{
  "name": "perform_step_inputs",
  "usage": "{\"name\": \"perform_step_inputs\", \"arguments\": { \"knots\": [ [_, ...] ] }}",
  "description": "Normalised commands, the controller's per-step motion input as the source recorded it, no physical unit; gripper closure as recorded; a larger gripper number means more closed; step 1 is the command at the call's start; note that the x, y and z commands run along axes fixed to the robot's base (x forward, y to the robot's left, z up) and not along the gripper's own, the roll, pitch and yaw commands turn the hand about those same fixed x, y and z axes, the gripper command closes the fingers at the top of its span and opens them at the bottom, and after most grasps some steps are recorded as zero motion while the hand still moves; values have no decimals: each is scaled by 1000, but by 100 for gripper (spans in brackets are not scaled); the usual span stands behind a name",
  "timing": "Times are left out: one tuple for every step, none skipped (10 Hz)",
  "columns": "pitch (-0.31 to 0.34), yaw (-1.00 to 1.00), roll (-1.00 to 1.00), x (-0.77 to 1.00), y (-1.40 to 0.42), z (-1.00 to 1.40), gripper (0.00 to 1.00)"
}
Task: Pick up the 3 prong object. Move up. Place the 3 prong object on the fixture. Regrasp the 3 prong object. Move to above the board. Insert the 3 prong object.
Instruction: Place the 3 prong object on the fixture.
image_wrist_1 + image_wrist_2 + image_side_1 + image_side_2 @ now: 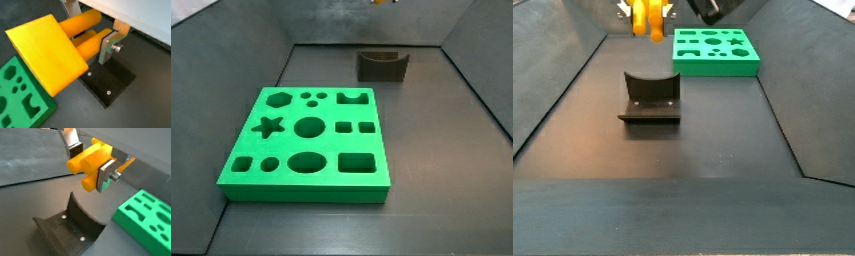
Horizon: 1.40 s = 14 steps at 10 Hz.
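My gripper [90,163] is shut on the 3 prong object [87,159], an orange-yellow block whose stubby round prongs [83,25] lie between the silver fingers [108,46]. I hold it in the air above the fixture [67,230], a dark block with a curved U notch, clear of it. In a side view the gripper [647,14] hangs high at the far end, above the fixture [649,97]. The green board [307,142] with shaped holes lies flat on the floor, apart from the fixture [380,65]. It also shows in both wrist views [20,97] [148,218].
Dark grey sloping walls [225,60] enclose the work floor on all sides. The board [715,50] sits beside the fixture, toward one wall. In a side view only an orange tip of the held piece [382,2] shows at the frame edge.
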Motion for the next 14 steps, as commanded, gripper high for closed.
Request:
{"name": "perform_step_inputs", "arguments": {
  "knots": [
    [277, -65, -477, 81, 57, -22, 100],
    [189, -123, -257, 67, 36, -7, 100],
    [44, -224, -1000, 99, 62, -1000, 100],
    [4, -237, -1000, 100, 65, -1000, 100],
    [6, -234, -1000, 107, 73, -1000, 100],
    [8, -228, -1000, 120, 75, -1000, 100],
    [-1, -230, -1000, 126, 80, -1000, 100],
    [-25, -184, -785, 133, 87, -1000, 100],
    [-46, -134, -548, 145, 94, -1000, 100],
    [-47, -102, -370, 152, 100, -1000, 100],
    [-41, -74, -236, 160, 95, -1000, 100],
    [-38, -53, -174, 163, 97, -1000, 100],
    [-43, -37, -131, 150, 92, -872, 100],
    [-43, -27, -110, 123, 71, -695, 100]
  ]
}}
